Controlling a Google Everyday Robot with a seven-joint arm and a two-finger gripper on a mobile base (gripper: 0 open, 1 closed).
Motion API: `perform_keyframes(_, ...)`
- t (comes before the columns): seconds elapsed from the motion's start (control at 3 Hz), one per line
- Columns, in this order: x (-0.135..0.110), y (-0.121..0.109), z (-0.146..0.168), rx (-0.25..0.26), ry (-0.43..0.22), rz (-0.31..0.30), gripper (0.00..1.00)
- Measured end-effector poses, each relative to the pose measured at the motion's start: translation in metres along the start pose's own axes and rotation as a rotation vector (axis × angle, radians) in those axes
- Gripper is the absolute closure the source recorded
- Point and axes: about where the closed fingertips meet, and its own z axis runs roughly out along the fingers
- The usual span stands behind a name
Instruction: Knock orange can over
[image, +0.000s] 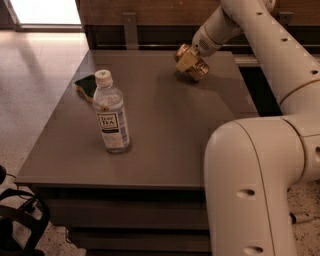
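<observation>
Grey tabletop (170, 135): toward its far right corner the orange can (195, 67) sits tilted, the end effector (187, 59) against it; it grips the can.

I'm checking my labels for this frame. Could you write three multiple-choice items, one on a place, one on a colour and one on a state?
1. Where on the table is the orange can?
A) front left corner
B) far right part, at the gripper
C) touching the bottle

2. What colour is the cap of the water bottle?
A) red
B) blue
C) white

3. How is the water bottle placed?
A) upright on the table
B) lying on its side
C) lifted off the table

Answers:
1 B: the can is at the arm's end, far from the bottle.
2 C: the cap is plainly white.
3 A: its base rests on the tabletop, cap up.
</observation>
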Motion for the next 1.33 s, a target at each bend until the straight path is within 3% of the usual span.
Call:
perform_keyframes(1.0, -0.004, 0.002, 0.005, -0.016, 0.002, -0.009, 1.0)
perform_keyframes(1.33, -0.011, 0.013, 0.027, -0.069, 0.0, -0.037, 1.0)
